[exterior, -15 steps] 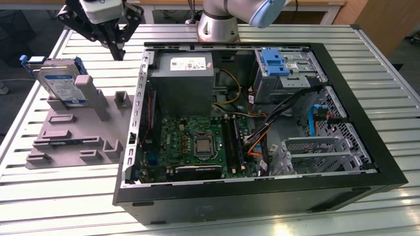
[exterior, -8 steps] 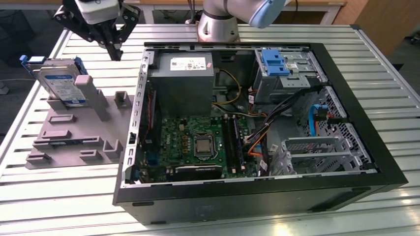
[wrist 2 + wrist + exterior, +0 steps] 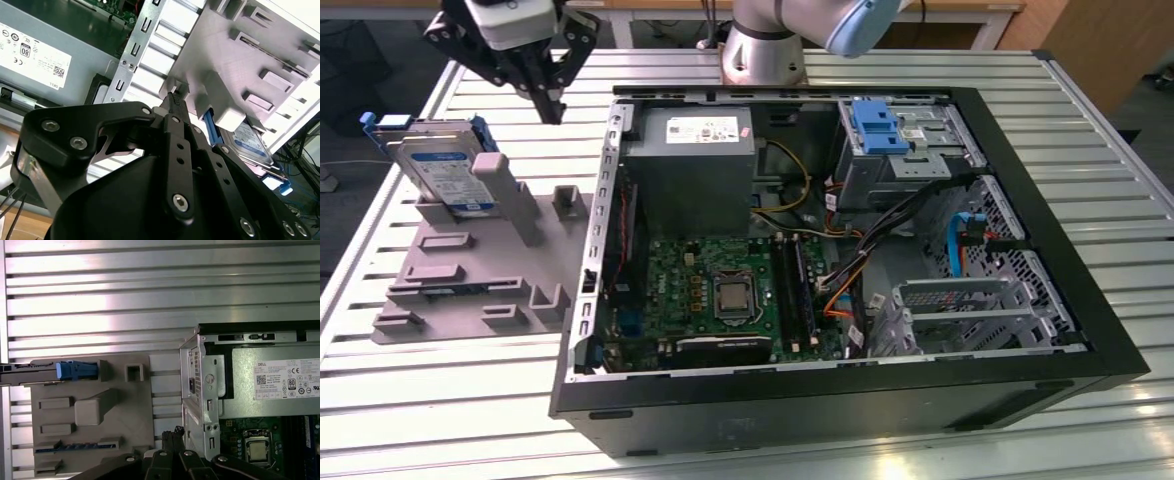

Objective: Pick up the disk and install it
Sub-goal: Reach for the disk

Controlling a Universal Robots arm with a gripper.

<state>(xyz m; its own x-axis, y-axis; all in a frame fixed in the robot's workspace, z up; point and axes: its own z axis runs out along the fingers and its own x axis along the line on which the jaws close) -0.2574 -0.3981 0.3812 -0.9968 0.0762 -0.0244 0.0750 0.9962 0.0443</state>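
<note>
At the exterior view's left, one disk (image 3: 440, 175) stands on edge in a grey fixture (image 3: 467, 270) on the slatted metal table (image 3: 454, 390). It is upright behind a grey post. Its white-and-blue labelled face looks toward the near side of that view, and its upper edge runs roughly along the table slats. In the first wrist view the disk (image 3: 30, 372) shows edge-on as a thin strip along the slats, ending in a blue rail piece. Its other end is cut off by the frame, so I cannot tell whether the long side lies flat or stands up. In the second wrist view the disk (image 3: 252, 142) is partly hidden behind a block of the fixture (image 3: 240, 55), with a blue rail and part of the label showing.

The single gripper (image 3: 554, 112) hangs above the table between the fixture and the case, near the disk but apart from it. Its fingers are pressed together, and their tips meet in both wrist views (image 3: 175, 97) (image 3: 172, 432).

Just beside the fixture lies one open computer case (image 3: 854, 410). Inside it are one grey power supply (image 3: 694, 150) with a white sticker, one green motherboard (image 3: 707, 280), and one bare blue bracket (image 3: 878, 125) in the far drive bay. Cables hide much of the space between them.
</note>
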